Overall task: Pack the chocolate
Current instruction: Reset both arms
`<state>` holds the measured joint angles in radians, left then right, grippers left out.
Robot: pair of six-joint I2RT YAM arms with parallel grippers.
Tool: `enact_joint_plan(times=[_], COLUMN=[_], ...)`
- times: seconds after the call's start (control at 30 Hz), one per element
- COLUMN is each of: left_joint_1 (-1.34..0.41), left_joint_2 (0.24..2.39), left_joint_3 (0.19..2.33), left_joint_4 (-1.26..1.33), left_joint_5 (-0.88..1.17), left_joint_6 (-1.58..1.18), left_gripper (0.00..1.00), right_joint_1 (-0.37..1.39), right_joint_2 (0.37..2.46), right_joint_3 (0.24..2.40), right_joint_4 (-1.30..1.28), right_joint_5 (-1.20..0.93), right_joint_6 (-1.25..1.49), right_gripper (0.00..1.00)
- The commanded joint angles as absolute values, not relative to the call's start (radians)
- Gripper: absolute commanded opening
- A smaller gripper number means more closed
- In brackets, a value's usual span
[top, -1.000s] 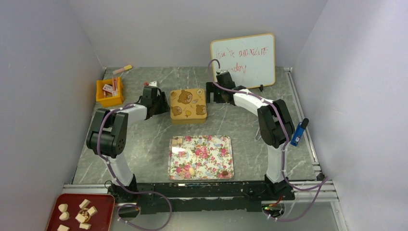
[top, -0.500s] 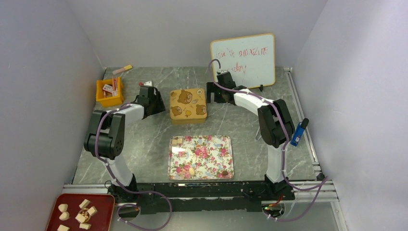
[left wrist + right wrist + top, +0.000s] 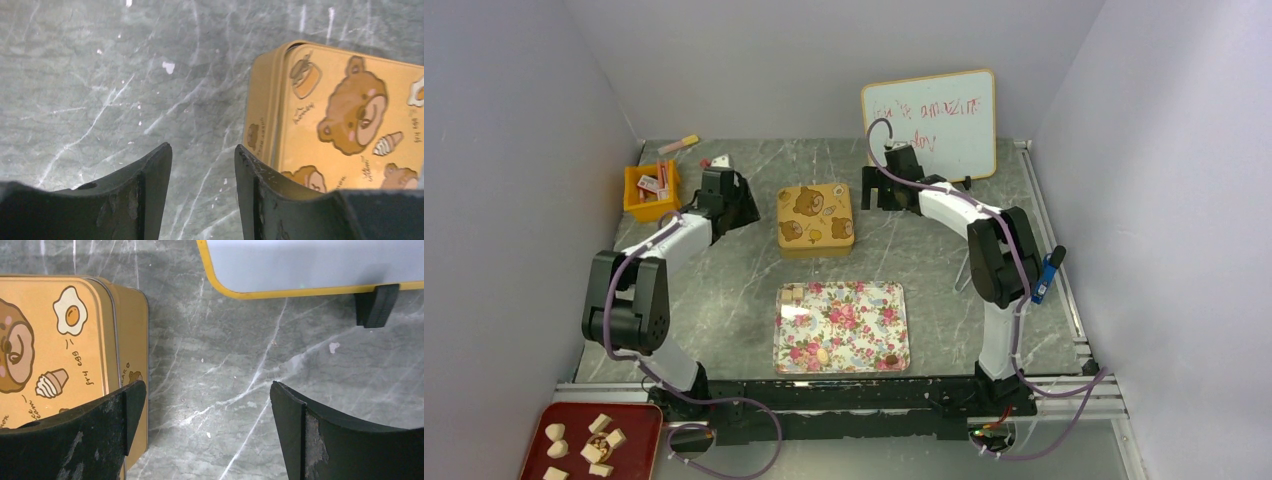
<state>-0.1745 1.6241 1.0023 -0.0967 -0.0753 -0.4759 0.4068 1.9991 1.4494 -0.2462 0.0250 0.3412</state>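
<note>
a closed yellow tin (image 3: 815, 220) printed with bears sits on the grey marbled table (image 3: 724, 290), and the rest is placed around it. the left gripper (image 3: 727, 196) is to the left of the tin with a clear gap of table between them. in the left wrist view the left gripper (image 3: 202, 155) has its jaws partly apart, with only bare table between them and nothing held, and the tin's left wall (image 3: 262, 110) stands just to the right of its right finger. the right gripper (image 3: 880, 190) is near the tin's far right corner. in the right wrist view the right gripper (image 3: 207, 400) has its jaws spread wide and empty, and the left finger (image 3: 100, 425) overlaps the tin's right edge, though contact cannot be told. the chocolate (image 3: 794, 293) lies on a flowered tray (image 3: 854, 320) just in front of the tin: a few small pieces at the tray's far left corner and a couple along its near edge. more pale pieces (image 3: 600, 440) lie on a red tray (image 3: 574, 415), far in front of the tin and to its left, past the arm bases. a yellow bin (image 3: 652, 192) holding small packets is left of the tin, beyond the left gripper. a whiteboard (image 3: 929, 124) stands behind the tin to the right.
</note>
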Motion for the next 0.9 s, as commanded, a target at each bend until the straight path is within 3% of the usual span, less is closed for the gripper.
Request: enact_joint_plan(times=[0.0, 0.3, 0.6, 0.87], left_joint_1=[-0.183, -0.246, -0.256, -0.256], left_joint_2=[1.557, 1.395, 1.264, 1.126], left_joint_3=[1.095, 1.02, 0.937, 0.802], left_joint_4=[-0.179, -0.113, -0.044, 0.068], left_joint_5=[-0.012, 0.055, -0.012, -0.138], left_joint_6=[-0.427, -0.313, -0.281, -0.247], left_gripper=[0.53, 0.58, 0.64, 0.7], right_joint_1=[0.397, 0.394, 0.394, 0.395], right_joint_2=[1.91, 1.806, 1.591, 1.52], right_joint_3=[1.429, 1.334, 1.16, 1.12], right_joint_4=[-0.224, -0.168, -0.005, -0.018], right_joint_5=[0.017, 0.015, 0.015, 0.122], right_joint_6=[0.32, 0.267, 0.187, 0.191], right_gripper=[1.0, 1.0, 1.0, 1.0])
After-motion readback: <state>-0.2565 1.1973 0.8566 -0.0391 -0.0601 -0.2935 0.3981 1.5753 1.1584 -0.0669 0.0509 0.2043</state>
